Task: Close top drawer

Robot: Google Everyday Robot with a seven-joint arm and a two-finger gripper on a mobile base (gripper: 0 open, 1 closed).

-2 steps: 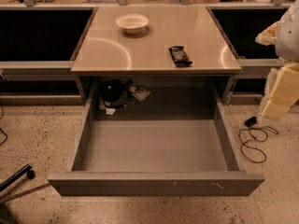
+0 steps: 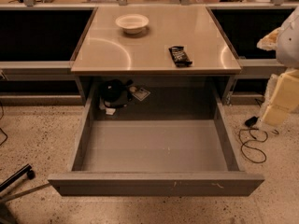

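Observation:
The top drawer (image 2: 156,183) is a wide, shallow grey metal drawer, pulled far out from under the tabletop (image 2: 154,45) toward the camera. Its plain front panel has small white scratches, and its grey floor (image 2: 154,146) is bare. At the back of it, under the tabletop, lie a black object (image 2: 112,92) and a small card (image 2: 140,94). Pale white and yellowish parts of my arm (image 2: 282,94) stand at the right edge, beside the drawer's right wall and apart from it. The gripper itself is partly in view.
A white bowl (image 2: 132,22) and a black packet (image 2: 180,56) lie on the tabletop. A black cable (image 2: 252,143) loops on the speckled floor right of the drawer. A black wheeled leg (image 2: 16,178) shows at lower left. Dark cabinet openings flank the table.

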